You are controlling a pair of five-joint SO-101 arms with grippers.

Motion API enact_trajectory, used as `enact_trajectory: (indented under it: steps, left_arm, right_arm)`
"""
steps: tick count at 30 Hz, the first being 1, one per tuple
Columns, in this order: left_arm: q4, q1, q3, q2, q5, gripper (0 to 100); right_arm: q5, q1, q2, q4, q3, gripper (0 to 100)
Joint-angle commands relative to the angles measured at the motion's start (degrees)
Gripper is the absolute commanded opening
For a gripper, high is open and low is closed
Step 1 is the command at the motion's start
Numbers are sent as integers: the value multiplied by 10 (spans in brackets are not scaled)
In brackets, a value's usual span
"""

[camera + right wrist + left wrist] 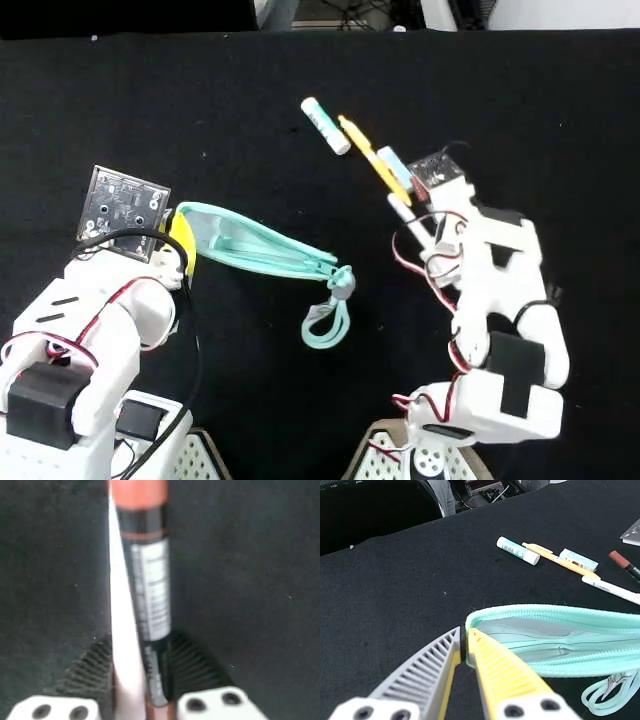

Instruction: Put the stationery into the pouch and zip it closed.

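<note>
1. Firmly together, the left pincer (465, 636) grips one end of the teal pouch (555, 635), its yellow and grey fingers pinching the rim by the zip.
2. The pouch lies on its side on the black surface (200, 120) with the zip open. Its strap (326, 325) is looped at the end away from that pincer.
3. The right pincer (142, 650) is clamped on a brown-capped marker (147, 575). A white pen (122, 630) runs alongside it, possibly caught between the fingers too, though the close view leaves that unsure.
4. Beyond the pouch and well apart from it lie a glue stick (325, 125), a yellow pen (372, 158) and a pale blue eraser (394, 165) just beside that pen.
</note>
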Motion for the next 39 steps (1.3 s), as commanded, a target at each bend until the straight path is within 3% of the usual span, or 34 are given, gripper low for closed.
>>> enact_trajectory:
  steps: [1, 9, 13, 21, 24, 39]
  left_arm:
    - [3, 3, 22, 11, 7, 29]
    - [3, 3, 25, 11, 7, 29]
    - [2, 3, 25, 11, 6, 29]
    - [2, 3, 22, 11, 5, 29]
    - [3, 3, 22, 11, 5, 29]
    - [3, 4, 22, 11, 4, 29]
  right_arm:
    - [8, 8, -30, 19, 2, 203]
    - [4, 11, -33, 129, -75, 170]
    - [-51, 6, -32, 144, -142, 170]
    - [-118, -149, -26, 120, -175, 166]
    - [-128, -176, 3, 95, -184, 168]
    - [-124, -150, 256, 127, -395, 167]
